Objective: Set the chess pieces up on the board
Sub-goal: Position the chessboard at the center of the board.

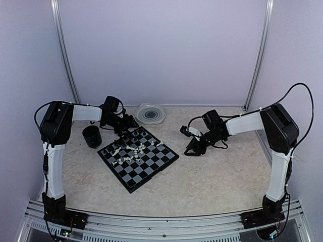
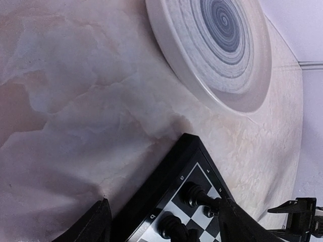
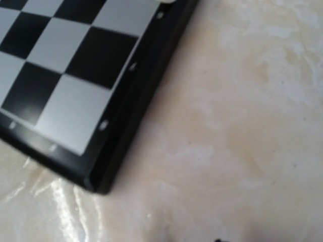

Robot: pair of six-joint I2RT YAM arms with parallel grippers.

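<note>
- board (image 1: 146,169) lies on the table (image 1: 217,176) between your two arms, turned like a diamond with one corner toward the bases.
- chess pieces (image 1: 132,148), black and cream mixed, crowd the board's far-left half. from above you can tell that several cream ones lie on their sides.
- your left gripper (image 2: 164,201) hangs low over the board's far corner. its fingers (image 2: 96,224) are spread wide and grip nothing.
- in the left wrist view, black pieces (image 2: 197,194) stand on the squares right at that corner, just ahead of the spread fingers and not touching them.
- the round ridged plate (image 1: 150,114) sits on the table just beyond that same corner.
- a black cup (image 1: 92,136) stands on the table near the board's left side, close to your left arm.
- your right gripper (image 1: 192,148) is low over the table to the right of the board, apart from it.
- the right wrist view gives you only a corner of the board and the mottled tabletop. the fingers barely show, so you cannot tell whether that gripper is spread or closed.
</note>
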